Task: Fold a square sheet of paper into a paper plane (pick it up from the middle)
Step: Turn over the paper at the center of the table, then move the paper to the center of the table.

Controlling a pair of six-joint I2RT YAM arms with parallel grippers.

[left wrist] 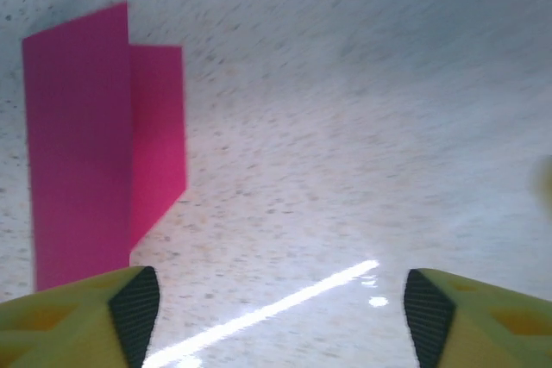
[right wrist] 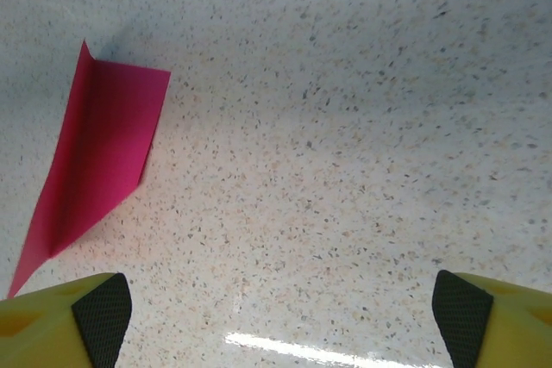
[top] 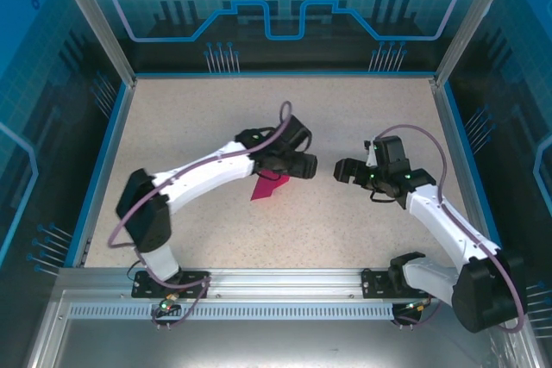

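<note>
**Both pincers apart over the desk, one pink paper plane lying loose beside the left one**

Top external view: the left gripper (top: 304,165) sits over the middle of the desk (top: 216,109) with its tip turned to the right. Its arm rises from the near edge and bends at an elbow out toward the left edge. From there the white forearm stretches back across to the centre. The right gripper (top: 347,170) faces it tip to tip, near but apart. The right arm folds at an elbow by the near right corner and reaches in toward the middle. From up here I cannot tell how wide either pincer stands. One paper plane (top: 269,187) lies on the desk just to the near side of the left wrist, partly tucked under it. That makes two arms, two grippers and one piece of paper.

Left wrist view: the left gripper (left wrist: 280,321) stands wide apart with nothing between its yellow fingers (left wrist: 129,308). The paper plane (left wrist: 82,144) lies at the left, a tall dark panel with a brighter flap beside it. It is close to the left finger, though I cannot tell if they touch.

Right wrist view: the right gripper (right wrist: 280,321) is likewise spread and holds nothing. The paper plane (right wrist: 99,157) lies to the left on the speckled desk, a narrow wedge with one long crease. It narrows to a point toward the left finger.
</note>
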